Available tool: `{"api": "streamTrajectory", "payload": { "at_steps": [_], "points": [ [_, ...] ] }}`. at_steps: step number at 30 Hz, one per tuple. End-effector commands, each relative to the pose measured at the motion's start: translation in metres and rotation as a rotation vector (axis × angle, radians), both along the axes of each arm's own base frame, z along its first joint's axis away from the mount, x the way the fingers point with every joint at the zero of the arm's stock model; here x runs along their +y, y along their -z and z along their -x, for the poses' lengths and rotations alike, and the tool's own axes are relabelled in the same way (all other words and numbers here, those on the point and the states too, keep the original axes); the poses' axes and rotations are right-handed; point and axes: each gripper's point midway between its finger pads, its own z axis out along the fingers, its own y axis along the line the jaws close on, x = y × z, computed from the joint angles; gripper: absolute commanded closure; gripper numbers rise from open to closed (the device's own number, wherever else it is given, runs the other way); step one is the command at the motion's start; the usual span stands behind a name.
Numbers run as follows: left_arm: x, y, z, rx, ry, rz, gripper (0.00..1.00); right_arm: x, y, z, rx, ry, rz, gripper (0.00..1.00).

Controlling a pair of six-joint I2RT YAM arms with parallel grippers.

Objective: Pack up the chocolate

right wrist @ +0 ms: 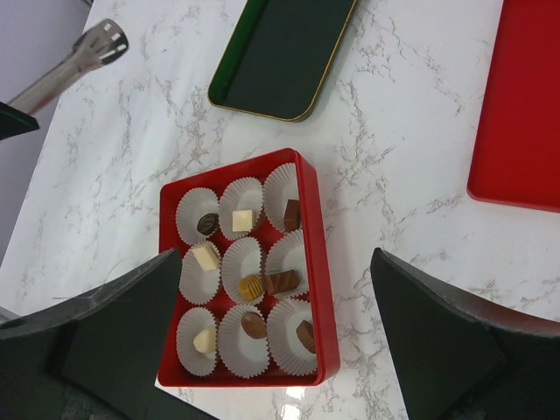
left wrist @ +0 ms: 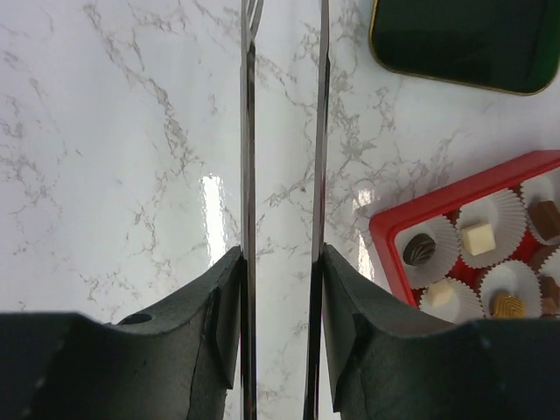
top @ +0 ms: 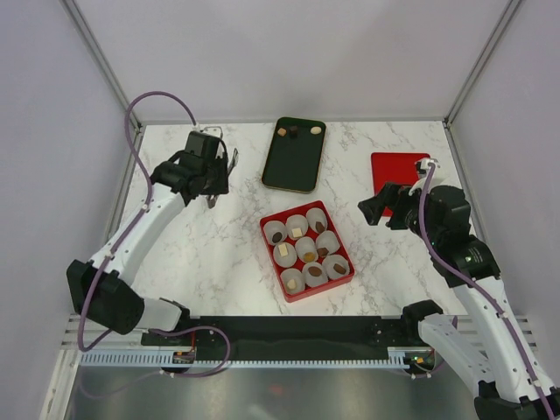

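Currently the left arm stretches to the far left of the white marble table (top: 219, 254), its left gripper (left wrist: 282, 262) clamped on thin metal tongs (right wrist: 79, 59). The right arm is bent at the right side, and the right gripper (right wrist: 276, 258) hovers with fingers spread wide and empty between the red rectangular box (right wrist: 317, 262) and a flat red lid (top: 394, 171). The chocolate (right wrist: 251, 286) sits one to each white paper cup (right wrist: 236, 350) in the box at mid-table, and three more pieces (top: 294, 131) lie at the far end of the dark green gold-rimmed tray (top: 293, 166)

The top view looks steeply down over the whole surface (top: 219, 254). Both wrist views sit closer, angled downward, sharing the red box (right wrist: 315, 262).
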Motion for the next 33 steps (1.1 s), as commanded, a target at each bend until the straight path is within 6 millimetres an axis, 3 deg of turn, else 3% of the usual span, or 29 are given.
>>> {"api": "streamTrajectory", "payload": {
  "at_steps": [1,8,16,20,24,28,29,33],
  "points": [
    [-0.015,0.027,-0.031,-0.018,0.054,0.036,0.55,0.002,0.001,0.002,-0.009,-0.013,-0.01,0.02],
    [0.003,0.093,-0.063,0.112,-0.02,0.055,0.55,0.002,0.005,0.005,-0.007,-0.018,-0.008,0.02],
    [0.012,0.148,-0.067,0.224,-0.072,0.019,0.47,0.001,0.01,0.005,0.002,-0.016,0.002,0.02],
    [0.013,0.168,-0.061,0.273,-0.083,0.012,0.35,0.001,0.012,0.004,0.005,-0.018,0.005,0.02],
    [0.015,0.171,-0.058,0.284,-0.096,0.007,0.28,0.001,0.015,0.002,0.019,-0.016,0.007,0.02],
    [0.015,0.16,-0.056,0.275,-0.096,0.015,0.2,0.001,0.018,0.0,0.037,-0.01,0.01,0.02],
    [0.014,0.156,-0.056,0.271,-0.094,0.021,0.01,-0.001,0.019,-0.001,0.042,0.004,0.017,0.02],
    [0.015,0.135,-0.052,0.239,-0.099,0.04,0.0,-0.003,0.015,-0.004,0.061,0.028,0.015,0.02]
  ]
}}
